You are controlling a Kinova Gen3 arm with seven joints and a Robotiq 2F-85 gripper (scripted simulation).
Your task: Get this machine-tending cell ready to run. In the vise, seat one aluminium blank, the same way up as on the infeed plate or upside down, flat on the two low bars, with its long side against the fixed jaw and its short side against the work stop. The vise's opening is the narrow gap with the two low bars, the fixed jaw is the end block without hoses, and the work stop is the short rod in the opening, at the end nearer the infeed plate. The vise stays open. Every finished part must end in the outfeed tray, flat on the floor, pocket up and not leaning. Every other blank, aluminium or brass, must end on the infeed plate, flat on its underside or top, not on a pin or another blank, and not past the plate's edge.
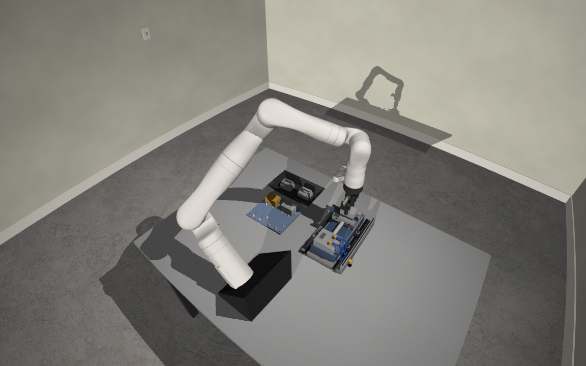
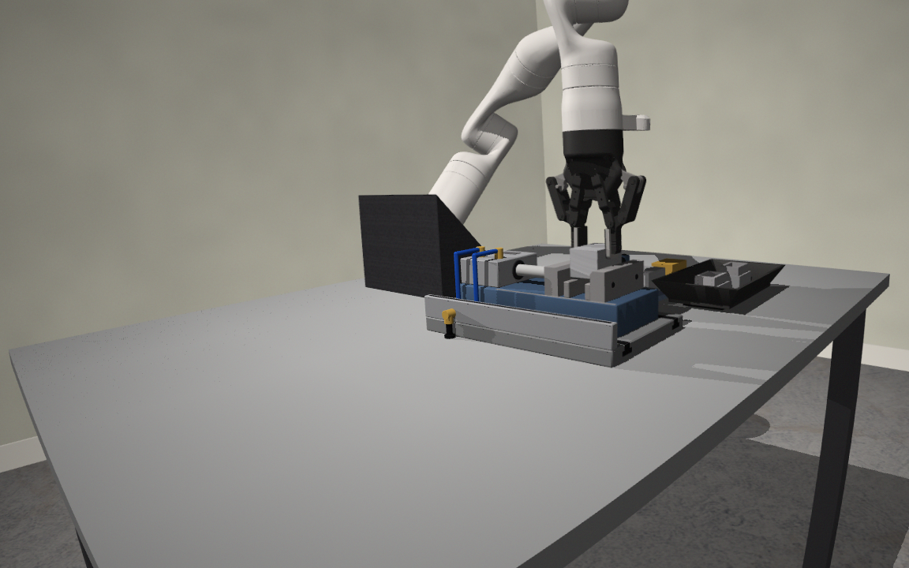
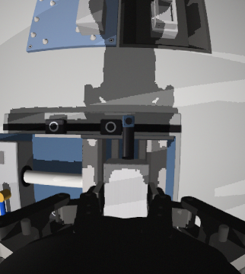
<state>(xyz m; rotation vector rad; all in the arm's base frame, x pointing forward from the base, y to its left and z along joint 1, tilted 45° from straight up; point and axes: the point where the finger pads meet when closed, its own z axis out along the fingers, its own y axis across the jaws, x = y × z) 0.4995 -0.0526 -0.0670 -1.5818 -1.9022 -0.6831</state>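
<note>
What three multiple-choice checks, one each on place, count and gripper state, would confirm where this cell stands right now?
1. Where is the brass blank?
A. in the vise
B. on the infeed plate
C. in the outfeed tray

2. How many grey parts lie in the outfeed tray?
A. none
B. two
C. four

3. What is the gripper doing?
A. hanging open above the tray
B. shut on nothing beside the vise
C. shut on the aluminium blank over the vise opening

Answers:
1. B, since the top view shows the yellow block at the blue plate's far corner.
2. B, since the top view shows two grey pieces side by side in the black tray.
3. C, since the wrist view shows the pale block between the fingers, with the work stop just beyond it.
</note>
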